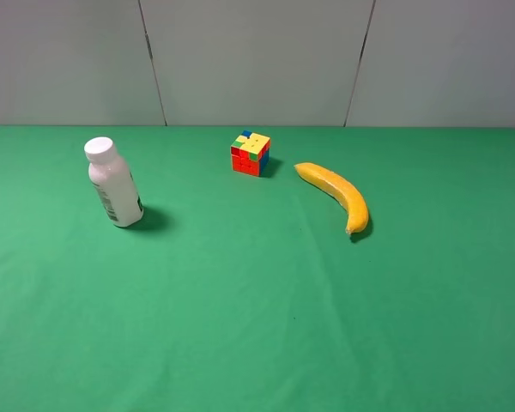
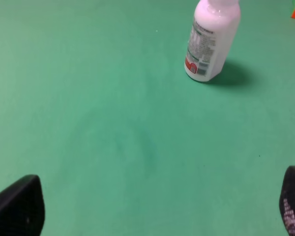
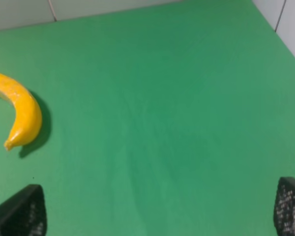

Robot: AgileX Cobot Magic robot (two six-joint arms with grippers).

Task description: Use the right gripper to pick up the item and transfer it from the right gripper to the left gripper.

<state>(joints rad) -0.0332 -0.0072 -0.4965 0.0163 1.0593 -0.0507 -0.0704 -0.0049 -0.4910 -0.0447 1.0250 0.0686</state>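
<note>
A curved yellow banana lies on the green table, right of centre. It also shows in the right wrist view. Neither arm appears in the exterior high view. In the right wrist view my right gripper is open, its two black fingertips wide apart over bare cloth, well short of the banana. In the left wrist view my left gripper is open and empty, its fingertips wide apart, with the white bottle ahead of it.
A white plastic bottle stands at the left. A multicoloured puzzle cube sits at the back centre. A grey panelled wall closes the far edge of the green table.
</note>
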